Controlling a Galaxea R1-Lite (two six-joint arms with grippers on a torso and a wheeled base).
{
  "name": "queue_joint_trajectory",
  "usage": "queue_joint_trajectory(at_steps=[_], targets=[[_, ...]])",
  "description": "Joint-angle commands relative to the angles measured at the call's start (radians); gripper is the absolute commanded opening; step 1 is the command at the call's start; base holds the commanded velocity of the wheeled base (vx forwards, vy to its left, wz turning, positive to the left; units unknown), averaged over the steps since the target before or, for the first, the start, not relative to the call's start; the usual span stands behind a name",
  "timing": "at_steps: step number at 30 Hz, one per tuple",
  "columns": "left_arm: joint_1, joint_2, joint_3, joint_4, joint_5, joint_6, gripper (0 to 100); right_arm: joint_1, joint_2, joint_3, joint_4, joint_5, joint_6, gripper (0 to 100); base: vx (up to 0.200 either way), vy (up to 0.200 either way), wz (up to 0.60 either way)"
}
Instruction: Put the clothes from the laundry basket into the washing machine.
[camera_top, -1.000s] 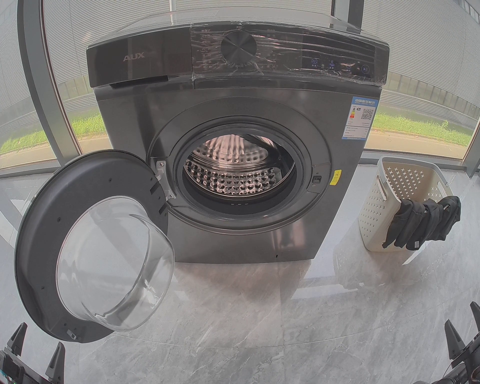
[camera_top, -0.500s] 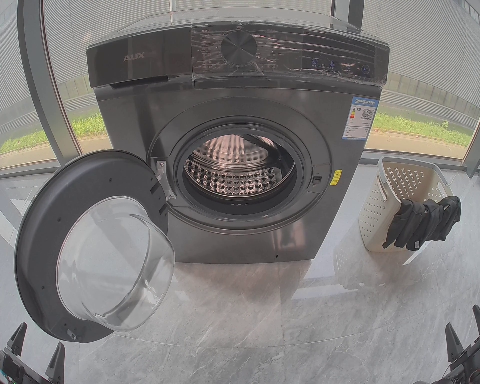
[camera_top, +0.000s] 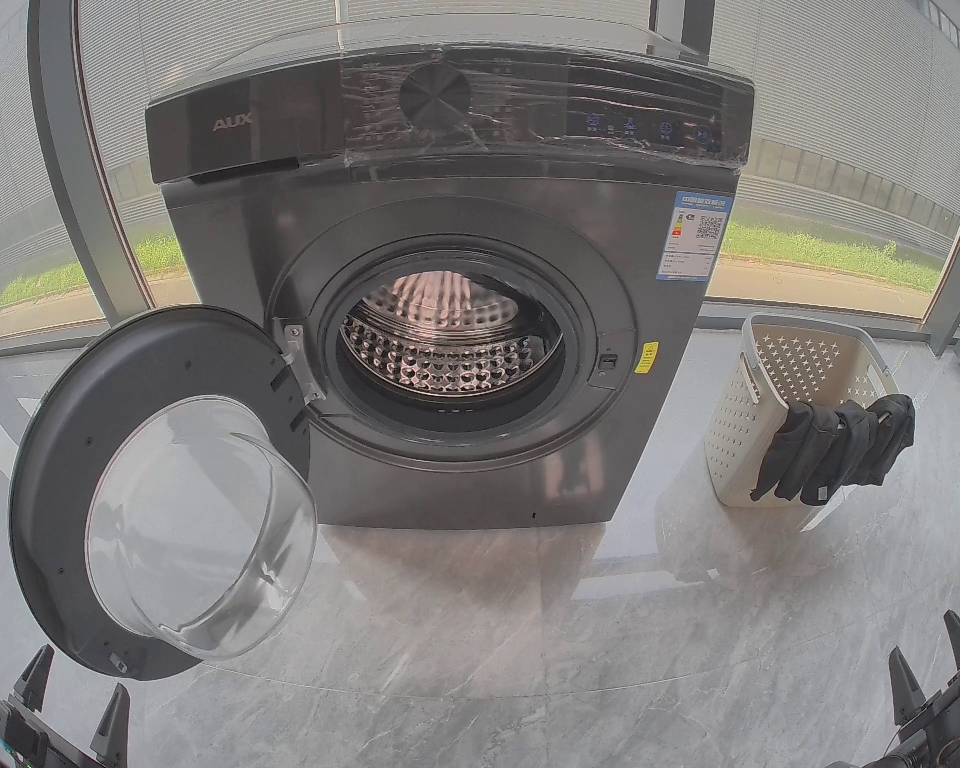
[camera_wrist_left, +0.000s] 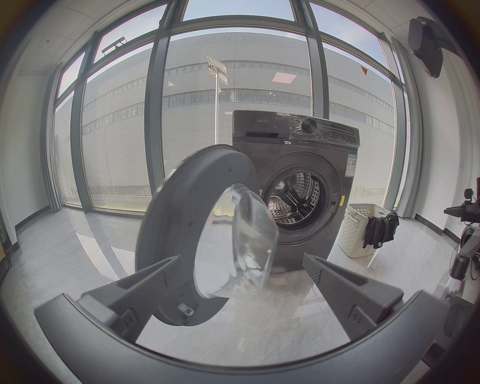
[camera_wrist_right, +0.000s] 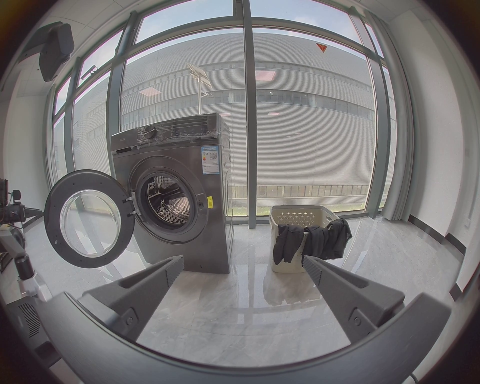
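Head view slides as a whole: washing machine, its door and laundry basket all sit a little further toward the robot's left than half a second ago, with the spacing between them unchanged. So the camera turns; the things do not move. Judgement: the robot is swinging toward the basket, and the first pick is not yet begun.

Left gripper and right gripper: fingers spread wide, holding nothing, well apart from basket and machine.

Clothes: dark, limp, bunched in folds, draped over the basket's front rim and hanging down its outer wall. Basket is pale and perforated, on the floor just beside the machine's right side. Door swung fully open; no cloth visible in the drum
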Motion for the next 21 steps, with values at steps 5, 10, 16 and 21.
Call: queue_joint_trajectory(at_steps=[5,10,16,21], targets=[[0.0,-0.018,0.015,0.0,0.0,0.0,100,0.0,-0.01,0.018,-0.001,0.0,0.0,100,0.0,-0.2,0.0],[0.0,-0.018,0.015,-0.002,0.0,0.0,100,0.0,-0.01,0.018,-0.001,0.0,0.0,100,0.0,-0.2,0.0],[0.0,-0.018,0.015,-0.002,0.0,0.002,100,0.0,-0.01,0.018,-0.001,0.0,0.0,100,0.0,-0.2,0.0],[0.0,-0.018,0.015,0.0,0.0,0.0,100,0.0,-0.01,0.018,-0.001,0.0,0.0,100,0.0,-0.12,0.0]])
